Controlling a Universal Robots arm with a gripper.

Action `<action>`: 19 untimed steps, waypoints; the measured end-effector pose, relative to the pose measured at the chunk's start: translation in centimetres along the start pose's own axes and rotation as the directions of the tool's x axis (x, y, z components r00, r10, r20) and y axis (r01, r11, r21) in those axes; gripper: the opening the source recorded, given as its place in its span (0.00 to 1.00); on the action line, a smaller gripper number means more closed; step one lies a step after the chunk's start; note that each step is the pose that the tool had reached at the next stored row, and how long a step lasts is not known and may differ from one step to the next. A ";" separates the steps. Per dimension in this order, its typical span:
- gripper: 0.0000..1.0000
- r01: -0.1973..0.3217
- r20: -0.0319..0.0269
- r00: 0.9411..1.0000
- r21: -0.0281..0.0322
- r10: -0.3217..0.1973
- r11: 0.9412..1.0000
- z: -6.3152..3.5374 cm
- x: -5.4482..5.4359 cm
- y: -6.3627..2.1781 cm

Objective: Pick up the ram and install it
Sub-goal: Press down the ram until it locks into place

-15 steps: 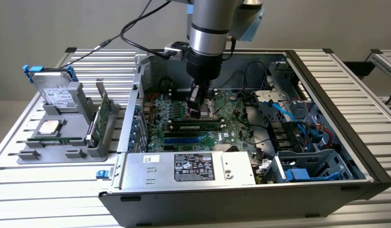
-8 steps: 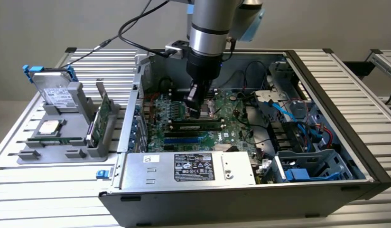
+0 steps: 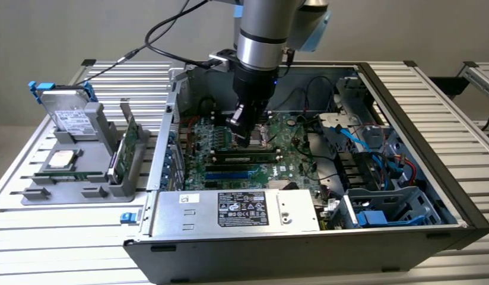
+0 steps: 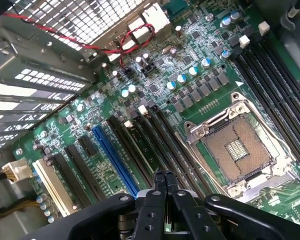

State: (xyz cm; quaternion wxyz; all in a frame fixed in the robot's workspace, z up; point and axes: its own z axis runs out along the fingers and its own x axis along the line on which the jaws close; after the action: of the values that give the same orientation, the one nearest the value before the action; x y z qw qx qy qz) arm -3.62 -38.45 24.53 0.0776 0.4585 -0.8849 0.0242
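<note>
The ram point(image 3: 246, 157) stands in a slot of the green motherboard point(image 3: 288, 133) inside the open computer case, a long narrow stick with dark chips. In the wrist view the ram point(image 4: 141, 145) shows edge-on between the black slots, a white clip at its far end. My gripper point(image 3: 243, 141) hangs low over the middle of the stick. Its fingertips point(image 4: 160, 176) are pressed together with nothing between them, right at the ram's top edge. Whether they touch it I cannot tell.
The case wall point(image 3: 410, 107) rings the work area, with the power supply point(image 3: 237, 209) at the front and blue cables point(image 3: 363, 139) at the exterior view's right. The CPU socket point(image 4: 237, 147) lies beside the slots. A grey holder point(image 3: 78, 184) outside carries a hard drive point(image 3: 69, 116) and an expansion card point(image 3: 127, 145).
</note>
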 end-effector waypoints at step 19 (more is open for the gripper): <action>0.10 -0.236 0.018 0.971 -0.022 0.237 0.971 0.20 0.0 -0.01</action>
State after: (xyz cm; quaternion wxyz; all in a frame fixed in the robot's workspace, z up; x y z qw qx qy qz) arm -3.62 -38.45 24.32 0.0696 0.3492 -0.9342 0.0199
